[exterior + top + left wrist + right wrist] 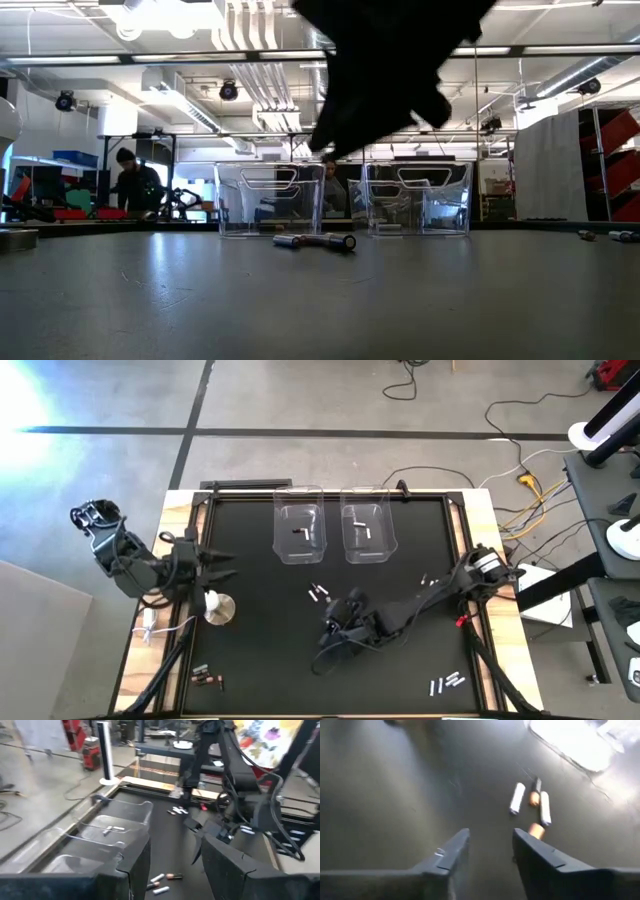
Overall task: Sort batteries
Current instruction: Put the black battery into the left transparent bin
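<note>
Surface: black mat on a wood-edged table, seen from above.

Bins: two clear bins side by side at the far edge. Left bin holds a dark battery and a pale one. Right bin holds two pale batteries.

Batteries, loose on the surface:
- Centre cluster: a few pale and dark cells lying flat, just in front of the bins. In the right wrist view they show as two pale cells and copper-tipped dark ones, close together, ahead of the jaws.
- Near-left group: several dark, reddish cells lying together by the near edge.
- Near-right group: a few pale cells lying together.
- Far-right group: small cells near the right arm, too small to tell colour.

Right gripper: at mid-surface, just beside the centre cluster; jaws apart, nothing between them; one copper-tipped cell lies just at a fingertip, contact not clear. In the low view it hangs above the surface.

Left gripper: at the left edge of the surface, well apart from the batteries; jaws apart, empty.

Other items: white round-based knob near the left gripper; small red object by the right edge. A person stands in the room beyond.
</note>
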### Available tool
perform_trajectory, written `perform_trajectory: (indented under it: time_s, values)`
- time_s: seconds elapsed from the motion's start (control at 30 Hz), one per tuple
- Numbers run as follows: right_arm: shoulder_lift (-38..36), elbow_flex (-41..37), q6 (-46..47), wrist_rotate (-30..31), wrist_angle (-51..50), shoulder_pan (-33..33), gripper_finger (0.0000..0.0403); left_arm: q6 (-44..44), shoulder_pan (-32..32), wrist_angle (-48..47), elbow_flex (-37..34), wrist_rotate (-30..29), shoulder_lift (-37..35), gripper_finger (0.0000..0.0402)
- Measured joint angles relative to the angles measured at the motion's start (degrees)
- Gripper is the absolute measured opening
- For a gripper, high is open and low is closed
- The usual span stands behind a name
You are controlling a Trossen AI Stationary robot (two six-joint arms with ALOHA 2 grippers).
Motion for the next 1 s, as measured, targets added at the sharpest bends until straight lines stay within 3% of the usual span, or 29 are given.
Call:
perform_trajectory:
  time_s: [0.13,0.33,0.7,1.0]
  values:
    - [0.1,-4.9,-0.1,3.6,1.2,-0.9,0.0199,-0.4,0.0,-0.1,0.0,-0.2,0.0,0.0154]
    - [0.1,-11.2,-4.9,4.1,13.0,-2.4,0.0225,-0.8,0.1,-0.1,0.0,-0.9,0.0,0.0154]
    - [0.4,-16.5,-7.1,3.9,21.0,-5.8,0.0205,0.7,1.1,-2.0,0.0,-13.7,-1.4,0.0154]
    - [0.4,-18.7,-7.4,0.3,25.9,-6.8,0.0191,0.6,1.9,-3.3,0.0,-13.8,-3.4,0.0154]
